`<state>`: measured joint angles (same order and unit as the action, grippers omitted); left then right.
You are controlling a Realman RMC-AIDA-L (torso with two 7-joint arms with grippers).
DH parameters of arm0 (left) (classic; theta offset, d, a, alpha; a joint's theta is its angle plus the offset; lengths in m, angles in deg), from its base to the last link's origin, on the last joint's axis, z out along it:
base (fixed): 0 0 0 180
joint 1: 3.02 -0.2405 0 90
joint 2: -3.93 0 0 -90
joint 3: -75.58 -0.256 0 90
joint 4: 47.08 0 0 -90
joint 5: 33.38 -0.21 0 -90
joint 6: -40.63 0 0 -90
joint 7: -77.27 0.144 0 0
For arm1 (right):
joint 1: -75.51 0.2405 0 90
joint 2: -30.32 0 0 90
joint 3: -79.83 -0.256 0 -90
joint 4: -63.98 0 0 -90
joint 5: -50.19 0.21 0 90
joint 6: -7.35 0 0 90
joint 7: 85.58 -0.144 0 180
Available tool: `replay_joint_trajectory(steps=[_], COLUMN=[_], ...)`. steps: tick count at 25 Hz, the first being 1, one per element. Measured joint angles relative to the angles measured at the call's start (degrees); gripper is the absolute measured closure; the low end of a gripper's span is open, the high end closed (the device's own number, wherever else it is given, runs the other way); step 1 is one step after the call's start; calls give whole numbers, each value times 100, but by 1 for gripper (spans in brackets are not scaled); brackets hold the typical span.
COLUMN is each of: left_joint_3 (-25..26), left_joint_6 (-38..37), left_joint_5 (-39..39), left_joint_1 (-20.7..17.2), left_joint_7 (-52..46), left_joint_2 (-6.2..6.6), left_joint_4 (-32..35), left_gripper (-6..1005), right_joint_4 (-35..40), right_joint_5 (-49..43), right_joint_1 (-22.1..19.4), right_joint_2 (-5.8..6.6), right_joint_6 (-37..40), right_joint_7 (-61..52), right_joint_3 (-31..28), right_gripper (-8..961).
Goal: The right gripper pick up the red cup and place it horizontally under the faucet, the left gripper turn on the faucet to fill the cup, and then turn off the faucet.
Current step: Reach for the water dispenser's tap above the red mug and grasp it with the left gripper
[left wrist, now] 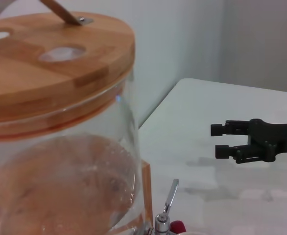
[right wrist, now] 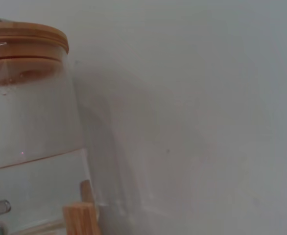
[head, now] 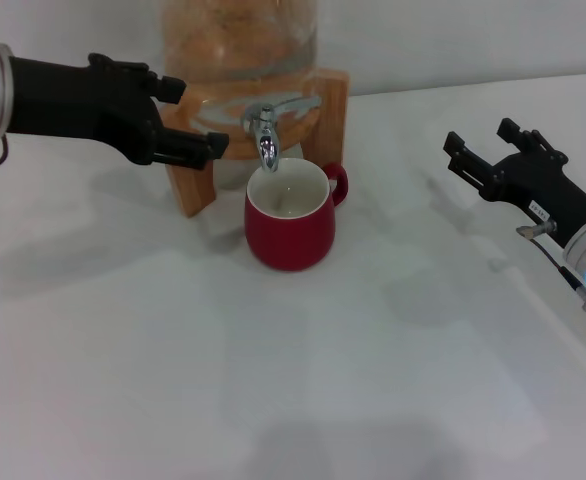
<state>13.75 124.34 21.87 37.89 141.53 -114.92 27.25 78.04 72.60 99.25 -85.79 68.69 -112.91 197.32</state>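
The red cup (head: 291, 225) stands upright on the white table, directly below the chrome faucet (head: 265, 136) of the glass dispenser (head: 241, 40); its handle points to the back right. My left gripper (head: 195, 120) is open just left of the faucet, level with the wooden stand (head: 188, 185), with nothing between its fingers. My right gripper (head: 454, 155) hangs open and empty to the right of the cup, well apart from it. In the left wrist view the faucet lever (left wrist: 170, 197) rises next to a sliver of the red cup (left wrist: 177, 226), with the right gripper (left wrist: 215, 141) beyond.
The dispenser has a wooden lid (left wrist: 50, 63) and clear contents inside. A pale wall (right wrist: 207, 107) runs close behind it. The white table (head: 303, 380) stretches bare in front of the cup.
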Motion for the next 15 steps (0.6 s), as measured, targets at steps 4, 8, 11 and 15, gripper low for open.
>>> replay_joint_trajectory(steps=[4, 8, 11, 15], left_joint_3=[-3, 8, -10, -34], left_joint_6=[-116, -189, -202, -244], left_joint_5=[45, 107, 137, 169], left_joint_1=[120, 222, 263, 343], left_joint_7=[243, 437, 570, 739], left_joint_2=[0, 0, 2, 4], left_joint_4=[-254, -405, -417, -471], left_gripper=[138, 138, 138, 138], right_joint_4=[0, 6, 36, 72], right_joint_5=[0, 0, 0, 12], right_joint_1=[9, 10, 10, 8], right_joint_2=[0, 0, -7, -8], right_joint_6=[0, 0, 0, 0], right_joint_7=[0, 0, 0, 0], right_joint_3=[1, 1, 2, 2], right_gripper=[110, 110, 109, 109])
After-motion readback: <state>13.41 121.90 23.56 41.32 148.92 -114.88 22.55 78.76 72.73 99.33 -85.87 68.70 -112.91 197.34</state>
